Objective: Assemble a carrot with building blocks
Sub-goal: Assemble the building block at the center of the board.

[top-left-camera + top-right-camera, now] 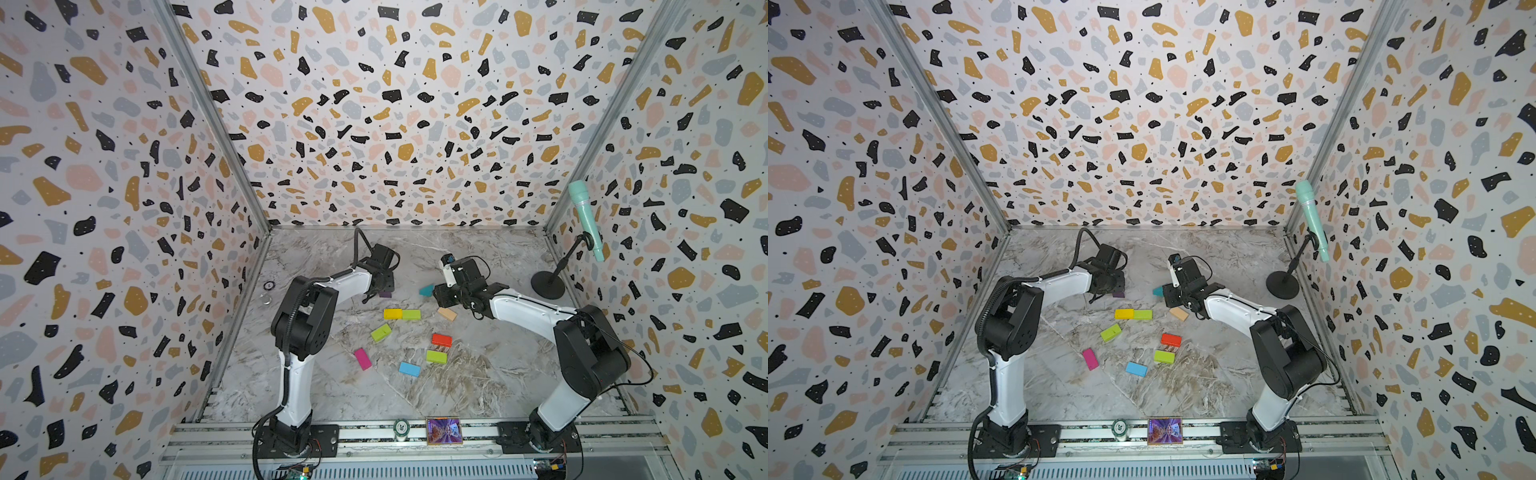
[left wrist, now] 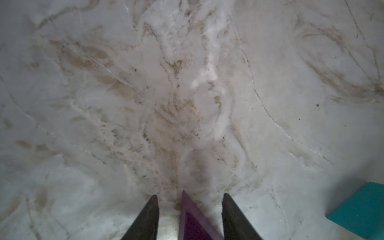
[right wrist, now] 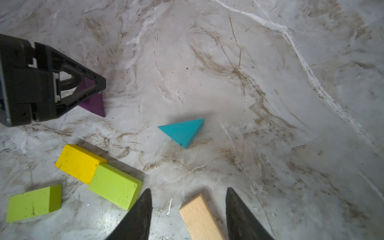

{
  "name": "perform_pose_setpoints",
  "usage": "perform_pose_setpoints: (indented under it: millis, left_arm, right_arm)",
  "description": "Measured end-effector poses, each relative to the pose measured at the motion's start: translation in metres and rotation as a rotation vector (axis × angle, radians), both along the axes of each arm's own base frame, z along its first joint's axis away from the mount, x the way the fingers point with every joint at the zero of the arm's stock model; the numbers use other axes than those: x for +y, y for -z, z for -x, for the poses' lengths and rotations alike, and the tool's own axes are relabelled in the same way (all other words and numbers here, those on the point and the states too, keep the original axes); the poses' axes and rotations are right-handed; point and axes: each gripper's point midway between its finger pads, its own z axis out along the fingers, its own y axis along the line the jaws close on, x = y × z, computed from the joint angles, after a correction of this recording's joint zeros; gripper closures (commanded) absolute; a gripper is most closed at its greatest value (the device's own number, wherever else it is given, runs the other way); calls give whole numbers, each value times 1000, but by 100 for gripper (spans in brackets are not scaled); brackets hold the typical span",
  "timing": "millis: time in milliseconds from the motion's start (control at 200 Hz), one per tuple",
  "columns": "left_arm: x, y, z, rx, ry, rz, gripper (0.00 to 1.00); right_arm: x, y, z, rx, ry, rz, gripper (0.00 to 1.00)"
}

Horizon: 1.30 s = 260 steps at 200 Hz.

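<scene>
No carrot is in view; the building blocks lie loose on the marble table (image 1: 478,374). My left gripper (image 2: 190,195) stands open around the purple wedge (image 2: 193,220), which rests on the table with a gap to each finger. The right gripper (image 3: 188,189) is open too, hovering well above the table, with the tan brick (image 3: 200,218) below it. The teal wedge (image 3: 184,131) lies between the two grippers. A yellow brick (image 1: 392,313) and a lime brick (image 1: 411,314) touch end to end. Nearer the front lie another lime brick (image 1: 381,332), red (image 1: 441,340), lime (image 1: 436,356), blue (image 1: 409,368) and magenta (image 1: 363,358) bricks.
A teal microphone (image 1: 584,216) on a black stand (image 1: 548,284) occupies the back right corner. A small ring (image 1: 269,285) lies by the left wall. A poker chip (image 1: 400,427) and a picture card (image 1: 444,431) sit on the front rail. Patterned walls close three sides.
</scene>
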Motion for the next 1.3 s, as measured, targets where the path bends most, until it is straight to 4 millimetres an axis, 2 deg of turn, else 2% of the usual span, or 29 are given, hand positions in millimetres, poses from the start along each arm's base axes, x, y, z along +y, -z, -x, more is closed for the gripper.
perform_pose_setpoints:
  millis: [165, 321, 801, 1302]
  left_arm:
    - [-1, 1, 0, 2, 4, 3, 69]
    - [0, 4, 3, 7, 3, 6, 71]
    - [5, 4, 25, 24, -5, 43, 73]
    - [4, -1, 37, 29, -14, 74, 73]
  right_arm:
    - [0, 0, 0, -1, 3, -6, 43]
    - [0, 2, 1, 7, 6, -9, 43]
    - [-4, 20, 13, 49, 2, -5, 43]
    - [-3, 20, 13, 50, 9, -17, 43]
